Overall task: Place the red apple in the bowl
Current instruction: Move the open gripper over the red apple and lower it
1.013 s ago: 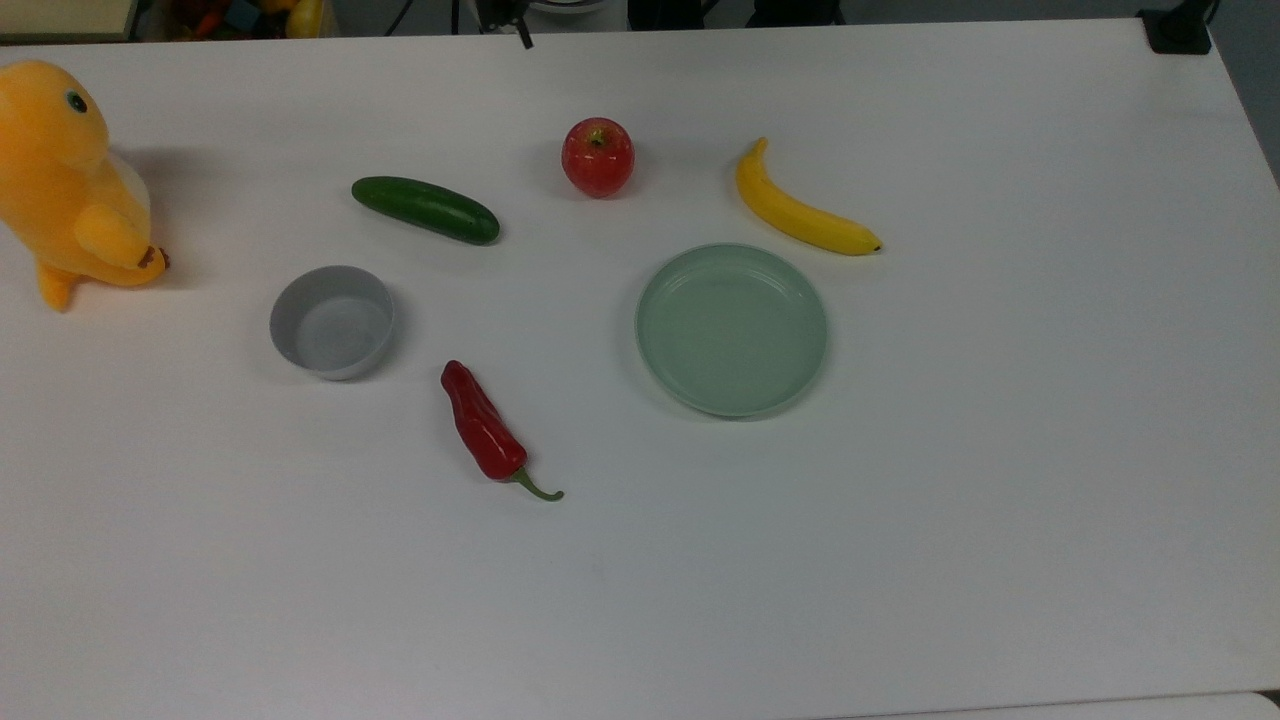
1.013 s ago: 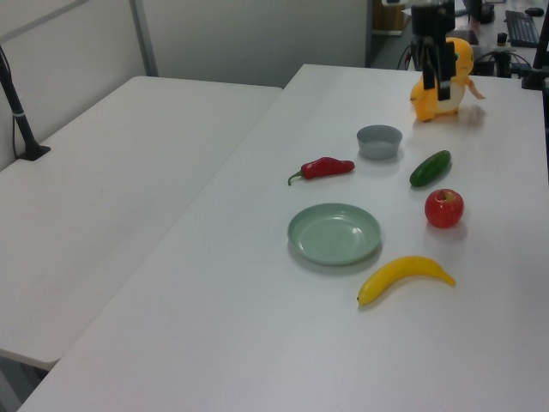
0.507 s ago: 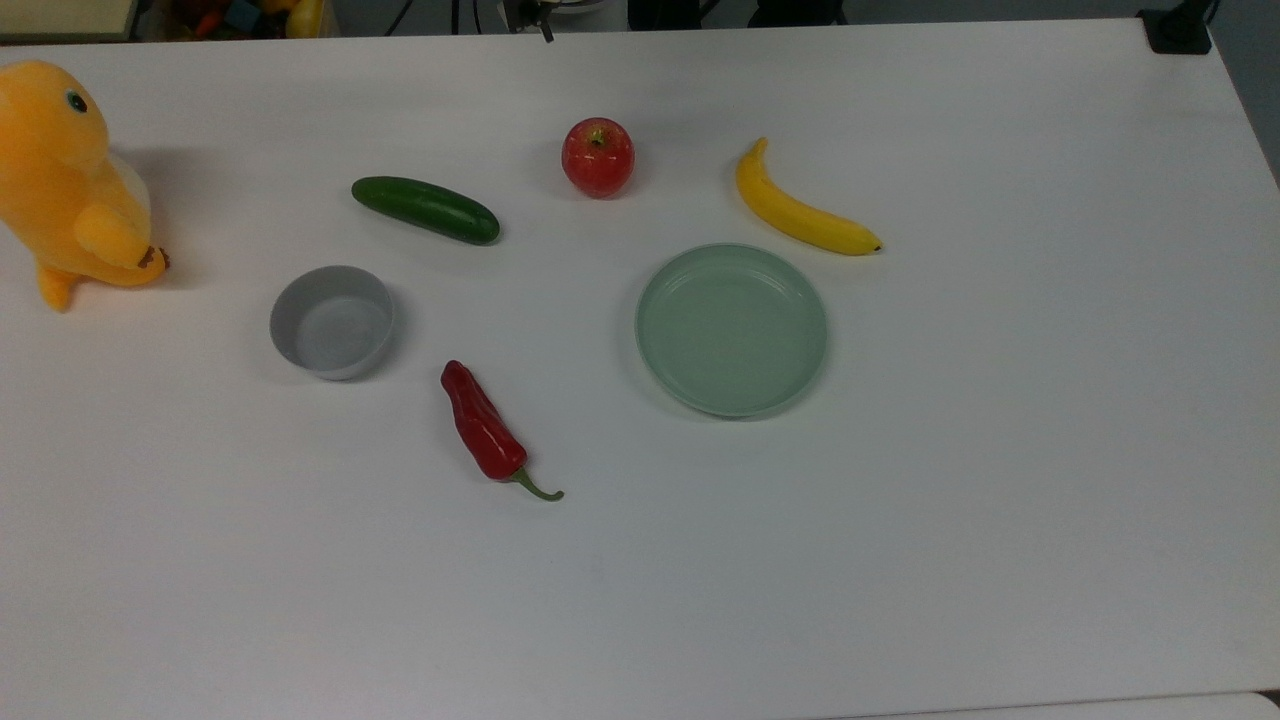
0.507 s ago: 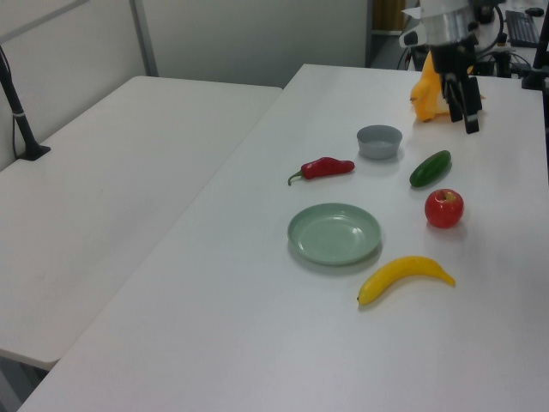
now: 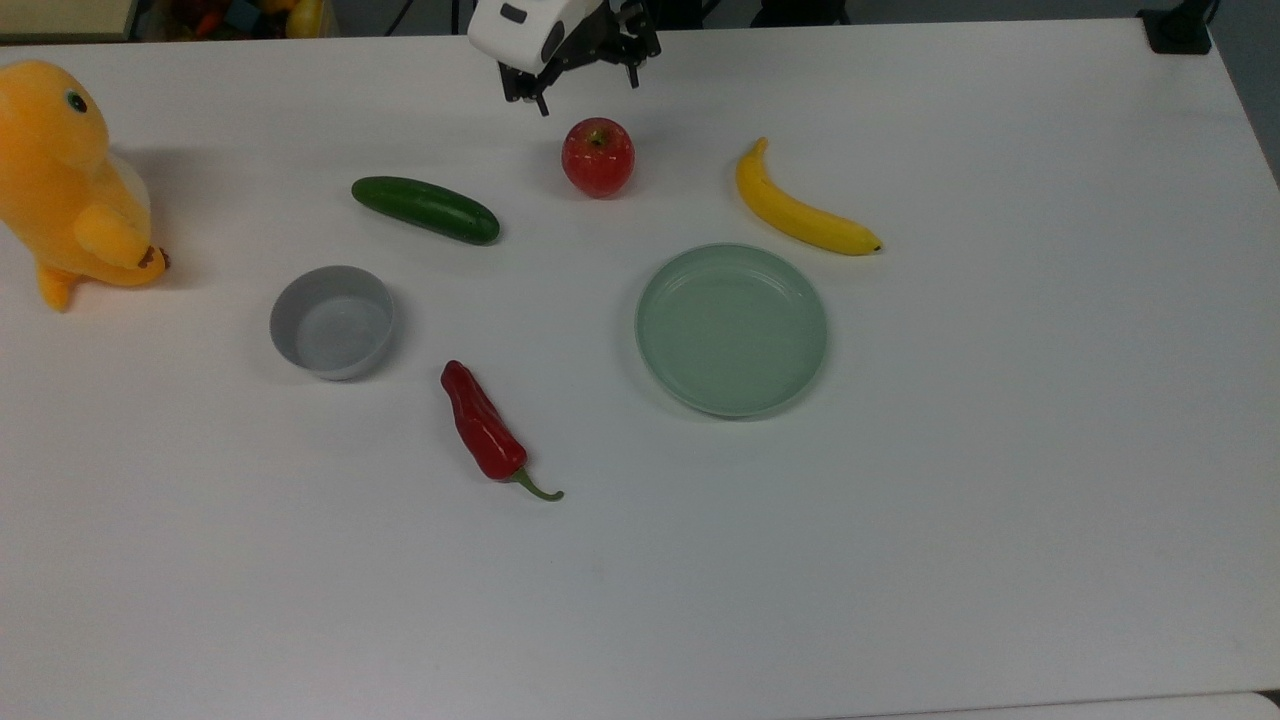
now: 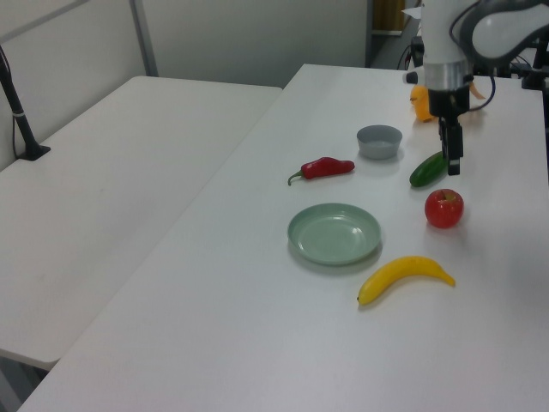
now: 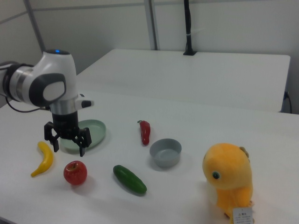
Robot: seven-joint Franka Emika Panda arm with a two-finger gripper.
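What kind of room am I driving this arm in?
Probably a lab or office: white tables pushed together, plain partition walls, and toy produce like the apple laid out beside a plush duck.

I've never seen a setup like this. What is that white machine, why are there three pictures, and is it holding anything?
The white machine is a robot arm ending in a two-finger gripper, open and holding nothing. The three pictures show one moment from three cameras: one looking down from above, two from opposite sides. On the white table lie a red apple, a cucumber, a banana, a red chili pepper, a small grey bowl, a pale green plate and a yellow plush toy. The gripper hangs above the table close to the apple, touching nothing. The bowl is empty.
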